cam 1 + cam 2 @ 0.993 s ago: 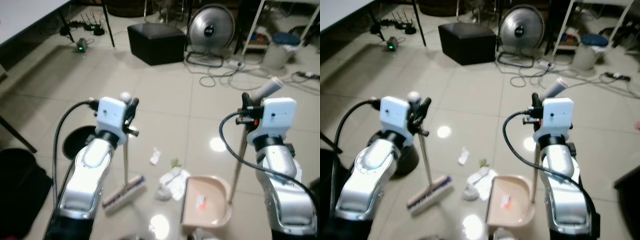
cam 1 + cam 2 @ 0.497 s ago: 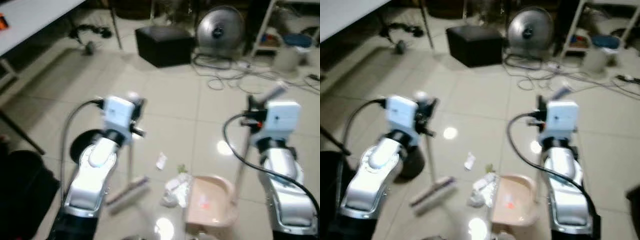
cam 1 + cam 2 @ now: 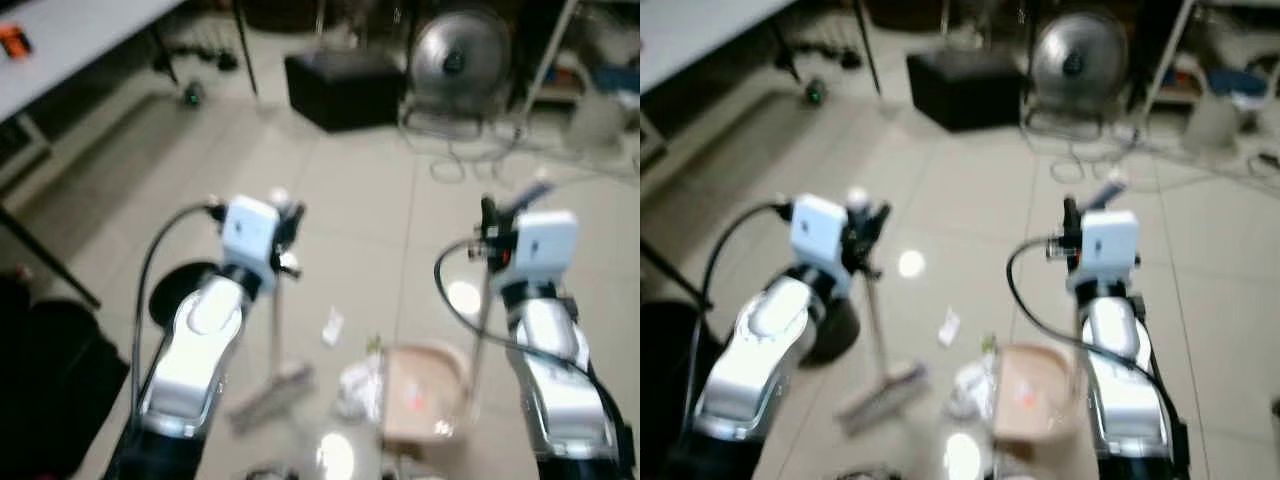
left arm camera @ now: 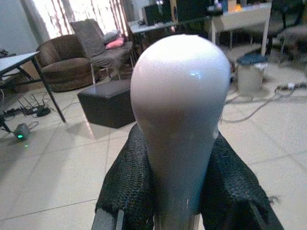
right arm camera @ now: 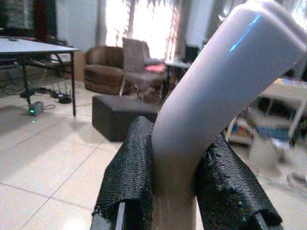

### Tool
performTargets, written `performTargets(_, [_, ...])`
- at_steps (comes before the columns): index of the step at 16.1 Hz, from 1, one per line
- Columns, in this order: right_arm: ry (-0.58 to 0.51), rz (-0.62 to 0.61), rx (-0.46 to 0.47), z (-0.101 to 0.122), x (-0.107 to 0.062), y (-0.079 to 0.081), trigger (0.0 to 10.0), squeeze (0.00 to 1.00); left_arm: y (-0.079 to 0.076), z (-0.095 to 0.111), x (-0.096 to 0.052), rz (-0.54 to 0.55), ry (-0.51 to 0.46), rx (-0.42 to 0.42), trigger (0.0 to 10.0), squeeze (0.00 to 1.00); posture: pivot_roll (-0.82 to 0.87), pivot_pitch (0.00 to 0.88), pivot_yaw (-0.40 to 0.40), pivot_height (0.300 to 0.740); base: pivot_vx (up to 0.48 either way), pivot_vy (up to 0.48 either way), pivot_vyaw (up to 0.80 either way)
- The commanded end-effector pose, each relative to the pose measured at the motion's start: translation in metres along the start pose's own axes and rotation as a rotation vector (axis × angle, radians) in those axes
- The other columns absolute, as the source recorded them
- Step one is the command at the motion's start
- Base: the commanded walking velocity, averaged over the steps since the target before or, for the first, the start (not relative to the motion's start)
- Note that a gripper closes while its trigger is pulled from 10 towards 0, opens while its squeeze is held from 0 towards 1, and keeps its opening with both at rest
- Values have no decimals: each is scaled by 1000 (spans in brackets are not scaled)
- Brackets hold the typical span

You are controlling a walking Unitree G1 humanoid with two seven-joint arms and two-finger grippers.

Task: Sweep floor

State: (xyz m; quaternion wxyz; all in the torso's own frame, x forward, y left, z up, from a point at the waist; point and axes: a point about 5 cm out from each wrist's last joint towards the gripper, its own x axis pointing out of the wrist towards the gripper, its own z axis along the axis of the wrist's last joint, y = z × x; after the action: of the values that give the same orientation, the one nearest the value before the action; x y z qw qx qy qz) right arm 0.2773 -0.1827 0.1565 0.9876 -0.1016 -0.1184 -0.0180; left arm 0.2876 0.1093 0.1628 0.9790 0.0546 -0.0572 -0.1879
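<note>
My left gripper (image 3: pixel 285 215) is shut on the broom handle (image 4: pixel 180 110), a thin pole with a rounded white top. The broom head (image 3: pixel 272 392) rests on the tiled floor below it. My right gripper (image 3: pixel 490 215) is shut on the dustpan handle (image 5: pixel 206 100), a bent grey grip on an upright pole. The beige dustpan (image 3: pixel 425 388) sits on the floor between the arms with a small red scrap in it. White crumpled paper (image 3: pixel 358 382) lies against the pan's left edge. A small white scrap (image 3: pixel 333 324) and a green bit (image 3: pixel 374 342) lie just beyond.
A black box (image 3: pixel 345 87) and a round fan (image 3: pixel 460 62) stand ahead, with cables (image 3: pixel 480 160) trailing on the floor. A table (image 3: pixel 70 35) with dark legs is at the far left. A round black object (image 3: pixel 180 290) sits by my left arm.
The camera has shifted, so the whole scene sits further right and is blurred. The broom head now lies closer to the crumpled paper. Both grippers keep their holds.
</note>
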Motion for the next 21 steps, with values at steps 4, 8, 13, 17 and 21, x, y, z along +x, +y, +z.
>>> performTargets(4, [-61,80,12,1,9,16,10000,0,6,-4,2,40,0,-3,10000,0,20,214,80,740,63,0,0])
performTargets(8, [-71,90,-18,-6,10,16,10000,0,3,-6,4,43,-26,-2,10000,0,31,276,106,740,0,0,0])
performTargets(13, [-126,138,-79,-5,15,18,10000,0,3,-11,17,100,-80,-41,10000,0,42,343,125,740,0,0,0])
performTargets(17, [-191,180,-167,-5,19,28,10000,0,6,-11,33,176,-136,-92,10000,0,57,368,134,740,0,0,0])
performTargets(21, [-201,186,-134,-12,20,44,10000,0,4,-12,41,244,-165,-126,10000,0,67,364,134,740,0,0,0])
